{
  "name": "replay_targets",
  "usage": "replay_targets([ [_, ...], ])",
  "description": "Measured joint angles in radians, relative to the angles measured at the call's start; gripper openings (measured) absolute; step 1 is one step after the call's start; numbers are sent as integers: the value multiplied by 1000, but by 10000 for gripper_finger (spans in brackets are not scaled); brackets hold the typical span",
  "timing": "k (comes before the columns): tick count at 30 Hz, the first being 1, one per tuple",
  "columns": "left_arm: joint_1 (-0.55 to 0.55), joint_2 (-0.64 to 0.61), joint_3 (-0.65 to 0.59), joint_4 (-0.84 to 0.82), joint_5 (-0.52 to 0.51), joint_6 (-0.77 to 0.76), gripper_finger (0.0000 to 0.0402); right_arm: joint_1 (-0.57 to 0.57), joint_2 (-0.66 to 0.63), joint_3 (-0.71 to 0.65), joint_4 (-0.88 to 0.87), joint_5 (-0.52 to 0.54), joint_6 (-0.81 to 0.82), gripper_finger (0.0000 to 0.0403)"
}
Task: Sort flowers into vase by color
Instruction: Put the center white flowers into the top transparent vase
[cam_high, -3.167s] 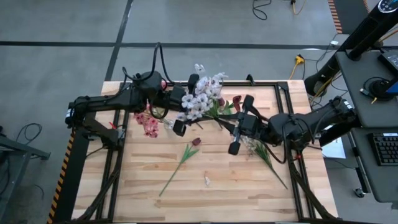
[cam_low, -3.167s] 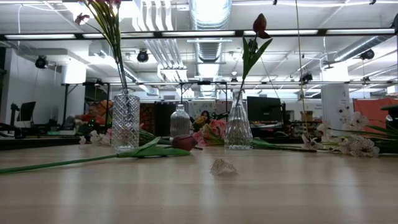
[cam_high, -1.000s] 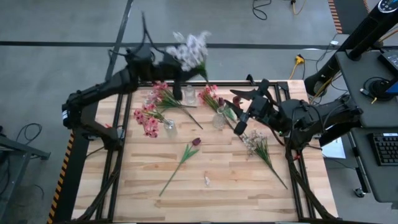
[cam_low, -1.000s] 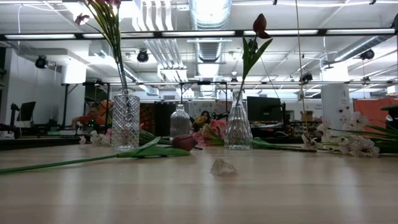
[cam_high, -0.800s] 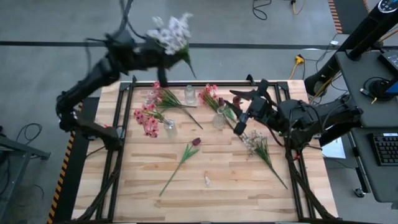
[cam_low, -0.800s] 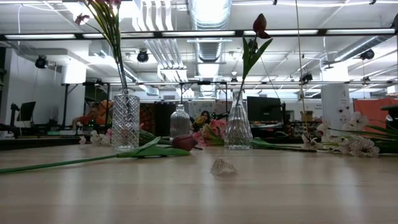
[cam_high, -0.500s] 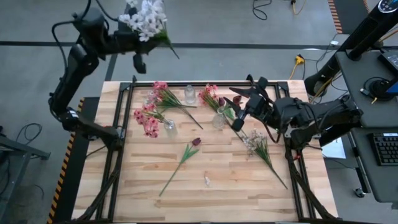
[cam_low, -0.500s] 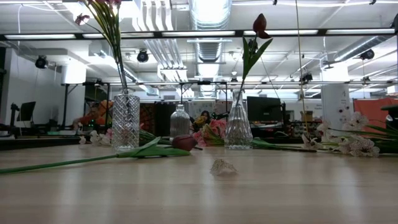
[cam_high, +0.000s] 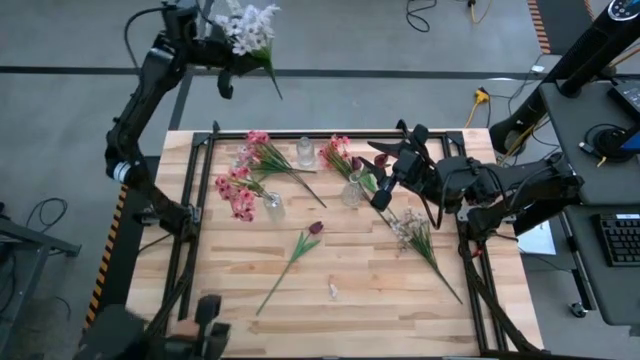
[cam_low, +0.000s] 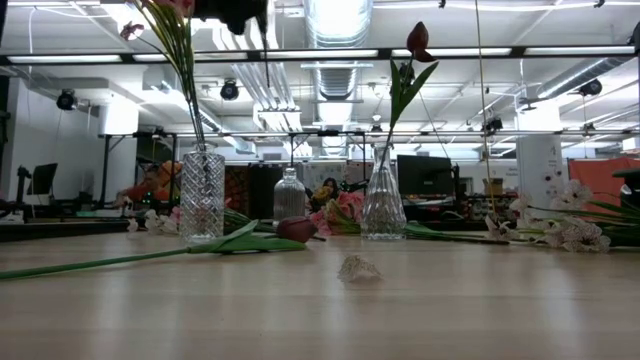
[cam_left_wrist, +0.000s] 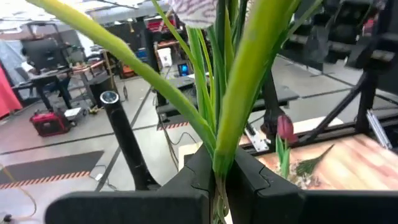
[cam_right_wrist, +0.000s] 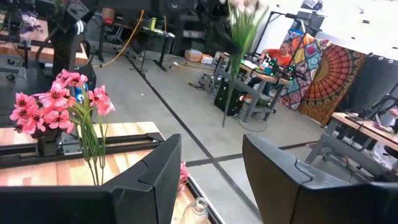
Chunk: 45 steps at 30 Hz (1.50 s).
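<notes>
My left gripper (cam_high: 226, 62) is raised beyond the table's far left edge, shut on a bunch of white-lilac flowers (cam_high: 248, 24). My right gripper (cam_right_wrist: 211, 180) hovers open and empty by the right vase (cam_high: 352, 190), which holds a dark red bloom (cam_low: 417, 40). The left vase (cam_low: 202, 195) holds pink flowers (cam_high: 236, 193). A small bottle vase (cam_high: 305, 152) stands between them. A red tulip stem (cam_high: 295, 255), a white stem (cam_high: 420, 240) and pink stems (cam_high: 265, 155) lie flat on the table. My left gripper pinches the bunch's green stalks (cam_left_wrist: 219, 163) between its two fingers, below the leaves. The fingers lie across the stalks. The blossoms stand out on one side, the stalk ends (cam_high: 272, 86) on the other. The bunch is lifted clear, beyond the table.
A small pale scrap (cam_high: 333, 291) lies on the wooden table (cam_high: 380, 310) near its front. More pink blossoms (cam_high: 338, 152) lie by the right vase. A dark blurred shape (cam_high: 190, 330) shows at the near left corner. The table's near half is mostly bare wood.
My left gripper has swung away from the vases, out over the table's far edge toward the left, carrying the white-lilac bunch with it. The bunch has passed from my right gripper to my left and has turned with the wrist.
</notes>
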<state>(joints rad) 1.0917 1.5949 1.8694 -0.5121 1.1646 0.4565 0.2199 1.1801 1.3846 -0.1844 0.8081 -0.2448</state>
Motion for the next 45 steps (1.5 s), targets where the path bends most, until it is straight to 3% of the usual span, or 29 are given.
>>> replay_targets([
  [6, 17, 54, 2, 1, 137, 76, 3, 0, 0, -7, -8, 0, 18, 164],
  [10, 35, 70, 2, -10, 147, 69, 3, -2, 0, -8, -39, 0, 48, 164],
  [15, -46, 102, -26, -58, 146, -142, 3, -5, 0, -11, -53, 1, 70, 164],
  [17, -109, 102, -48, -22, 84, -124, 2, -5, 0, -13, -53, 2, 67, 164],
  [19, -182, 102, -50, 26, -79, -123, 2, -5, 2, -13, -50, 4, 68, 164],
  [21, -198, 99, -45, 43, -167, -118, 2, -5, 3, -15, -53, 4, 69, 164],
  [32, -199, 102, -64, 77, -163, -201, 1, -5, 3, -33, -52, 4, 63, 164],
  [45, -206, 86, -195, 201, -177, -182, 1, -5, 3, -50, -51, 0, 45, 164],
])
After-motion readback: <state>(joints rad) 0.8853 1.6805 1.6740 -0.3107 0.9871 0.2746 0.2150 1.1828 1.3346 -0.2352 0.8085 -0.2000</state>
